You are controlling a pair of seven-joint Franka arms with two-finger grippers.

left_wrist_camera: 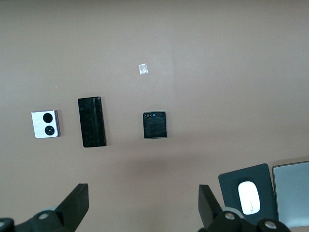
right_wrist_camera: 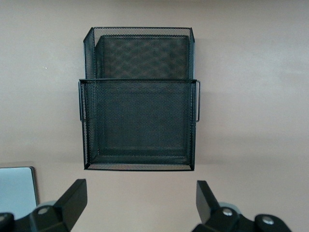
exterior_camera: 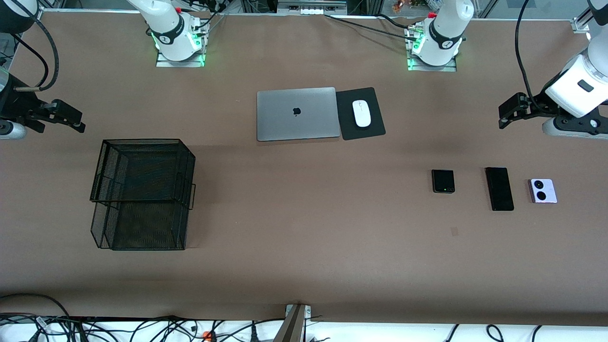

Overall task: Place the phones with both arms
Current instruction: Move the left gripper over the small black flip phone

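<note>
Three phones lie in a row toward the left arm's end of the table: a small squarish black one (exterior_camera: 442, 181), a long slim black slab (exterior_camera: 499, 188) and a pale lilac one with two black circles (exterior_camera: 542, 190). The left wrist view shows all three: the small black phone (left_wrist_camera: 154, 125), the slab (left_wrist_camera: 91, 121) and the lilac phone (left_wrist_camera: 45, 124). My left gripper (exterior_camera: 502, 118) (left_wrist_camera: 143, 205) hangs open and empty over bare table at that end, apart from the phones. My right gripper (exterior_camera: 80, 125) (right_wrist_camera: 141, 203) hangs open and empty over bare table beside the black mesh basket (exterior_camera: 142, 140) (right_wrist_camera: 139, 79).
A closed silver laptop (exterior_camera: 297, 114) (left_wrist_camera: 292, 193) and a white mouse (exterior_camera: 361, 113) (left_wrist_camera: 248, 197) on a black pad (exterior_camera: 375, 130) lie mid-table near the bases. A small tape mark (exterior_camera: 454, 231) (left_wrist_camera: 143, 69) lies nearer the front camera than the phones.
</note>
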